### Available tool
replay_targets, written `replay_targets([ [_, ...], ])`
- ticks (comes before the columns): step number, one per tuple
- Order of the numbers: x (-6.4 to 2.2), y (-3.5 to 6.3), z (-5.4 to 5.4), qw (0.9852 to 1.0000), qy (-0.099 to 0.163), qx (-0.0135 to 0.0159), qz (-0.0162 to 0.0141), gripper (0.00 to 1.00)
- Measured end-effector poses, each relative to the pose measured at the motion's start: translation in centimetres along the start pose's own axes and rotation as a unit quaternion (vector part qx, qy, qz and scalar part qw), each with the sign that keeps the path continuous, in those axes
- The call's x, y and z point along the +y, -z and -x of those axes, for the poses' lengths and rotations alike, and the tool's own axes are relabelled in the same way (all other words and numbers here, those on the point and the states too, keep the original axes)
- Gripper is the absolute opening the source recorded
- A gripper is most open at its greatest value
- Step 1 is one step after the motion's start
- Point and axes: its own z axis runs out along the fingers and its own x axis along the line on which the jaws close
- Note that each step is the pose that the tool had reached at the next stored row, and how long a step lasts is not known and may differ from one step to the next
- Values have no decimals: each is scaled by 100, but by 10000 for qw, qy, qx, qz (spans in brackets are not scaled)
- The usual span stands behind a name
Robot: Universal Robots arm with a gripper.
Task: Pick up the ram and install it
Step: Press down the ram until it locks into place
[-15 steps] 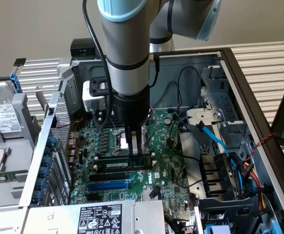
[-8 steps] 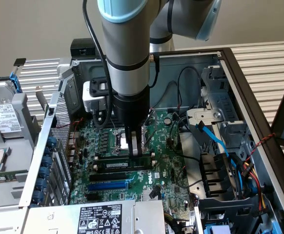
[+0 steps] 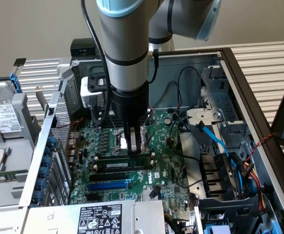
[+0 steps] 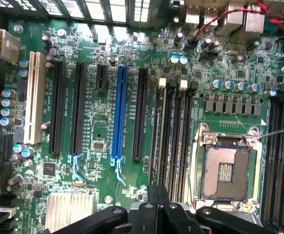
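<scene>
Presently, the gripper (image 3: 133,145) is seen with fingers pressed together directly above the ram (image 3: 125,165), which is seated in the motherboard (image 3: 166,170) slot.

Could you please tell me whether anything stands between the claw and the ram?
Nothing visible does. The shut claw is down right over the ram, which already stands in a memory slot near the empty processor socket.
</scene>
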Motion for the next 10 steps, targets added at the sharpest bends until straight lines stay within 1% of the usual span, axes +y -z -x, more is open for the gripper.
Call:
replay_targets([
  [4, 181, -4, 14, 10000, -1, -48, -1, 10],
  [6, 271, -21, 30, 10000, -1, -62, -1, 10],
  [8, 361, -45, 52, 10000, -1, -68, -2, 10],
  [10, 451, -69, 74, 10000, 0, -66, -1, 10],
])
